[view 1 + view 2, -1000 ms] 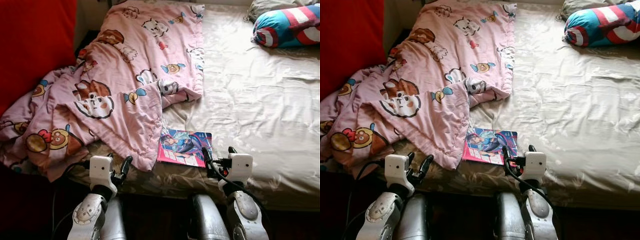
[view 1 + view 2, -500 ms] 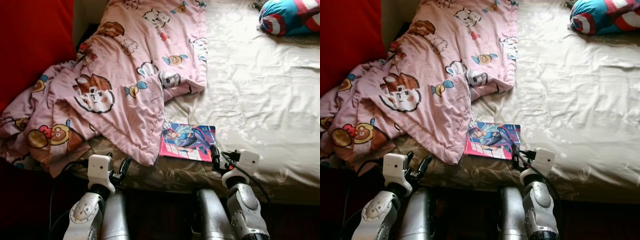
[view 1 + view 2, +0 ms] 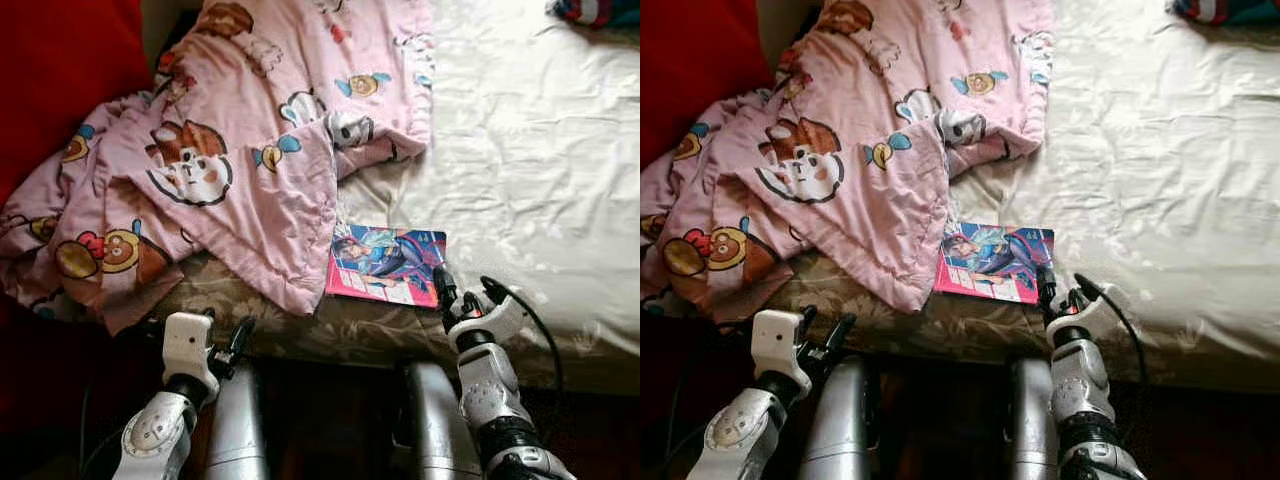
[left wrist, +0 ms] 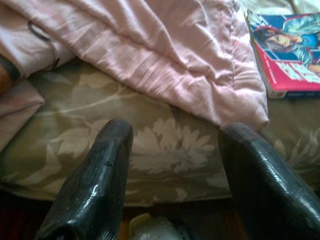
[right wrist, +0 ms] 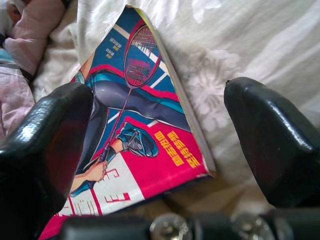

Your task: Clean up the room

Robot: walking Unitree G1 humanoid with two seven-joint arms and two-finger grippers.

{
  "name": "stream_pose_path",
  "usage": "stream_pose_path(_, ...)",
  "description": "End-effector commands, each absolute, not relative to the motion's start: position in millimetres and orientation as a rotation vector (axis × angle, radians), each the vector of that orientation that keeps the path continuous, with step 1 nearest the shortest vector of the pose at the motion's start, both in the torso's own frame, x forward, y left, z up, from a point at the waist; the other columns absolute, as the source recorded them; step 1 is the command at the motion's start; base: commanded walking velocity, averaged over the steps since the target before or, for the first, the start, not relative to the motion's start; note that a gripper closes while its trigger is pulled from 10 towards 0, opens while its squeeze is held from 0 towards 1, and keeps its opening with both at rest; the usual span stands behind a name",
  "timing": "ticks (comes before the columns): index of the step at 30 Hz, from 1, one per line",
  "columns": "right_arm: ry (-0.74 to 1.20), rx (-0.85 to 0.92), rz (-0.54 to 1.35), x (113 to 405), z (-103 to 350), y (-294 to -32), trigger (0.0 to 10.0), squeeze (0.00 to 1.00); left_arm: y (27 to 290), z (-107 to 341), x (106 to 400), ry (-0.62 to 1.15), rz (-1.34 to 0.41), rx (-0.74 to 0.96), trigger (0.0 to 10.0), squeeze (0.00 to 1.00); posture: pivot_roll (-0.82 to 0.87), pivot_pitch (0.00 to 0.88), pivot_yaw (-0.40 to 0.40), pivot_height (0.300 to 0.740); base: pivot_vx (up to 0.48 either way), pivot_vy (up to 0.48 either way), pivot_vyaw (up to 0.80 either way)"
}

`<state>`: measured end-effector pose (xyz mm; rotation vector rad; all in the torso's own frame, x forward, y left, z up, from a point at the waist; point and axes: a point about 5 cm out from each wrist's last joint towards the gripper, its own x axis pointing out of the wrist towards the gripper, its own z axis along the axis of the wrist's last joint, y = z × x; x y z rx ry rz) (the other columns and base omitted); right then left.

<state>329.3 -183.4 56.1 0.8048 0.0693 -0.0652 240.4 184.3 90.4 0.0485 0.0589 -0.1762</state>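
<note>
Reaching for the book (image 3: 386, 264), the right end effector (image 3: 462, 296) gapes wide, empty. Nothing is tidied yet: blanket (image 3: 230, 150) rumpled on the bed (image 3: 540, 150). The left end effector (image 3: 228, 345) hangs open.

Showing pale pink across the blanket (image 3: 250, 130), printed with cartoon animals in brown, white, yellow and blue. Gleaming cream-white over the bed sheet (image 3: 530, 170), turning to olive-beige with a pale flower pattern along the mattress edge (image 4: 150, 150). Displaying blue, teal and magenta on the book (image 3: 387, 265), with white lettering and a drawn figure holding a racket. Glowing deep red on the cushion (image 3: 60, 70) at the left. Peeking blue and red on the pillow (image 3: 595, 10).
</note>
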Motion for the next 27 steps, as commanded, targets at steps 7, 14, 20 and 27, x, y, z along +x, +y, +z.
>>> stream_pose_path(7,0.102,0.905,-0.049,321.9,40.9,-185.0,10.0,0.00,193.2,90.6,231.7,0.095,-0.156,0.075,10.0,0.00,0.19,0.401,0.056,0.566,0.000,0.000,0.00)
stream_pose_path(14,0.132,0.956,-0.070,314.3,29.9,-188.8,10.0,0.00,193.7,92.2,230.3,0.100,-0.156,0.081,10.0,0.00,0.20,0.401,0.059,0.566,0.000,0.000,0.00)
stream_pose_path(20,0.138,1.151,-0.070,305.5,19.0,-191.5,10.0,0.00,193.1,94.0,229.3,0.103,-0.161,0.088,10.0,0.00,0.21,0.403,0.062,0.566,0.000,0.000,0.00)
stream_pose_path(27,0.215,1.154,0.016,298.5,9.8,-179.5,10.0,0.00,195.1,96.4,227.7,0.104,-0.160,0.098,10.0,0.00,0.23,0.408,0.067,0.566,0.000,0.000,0.00)
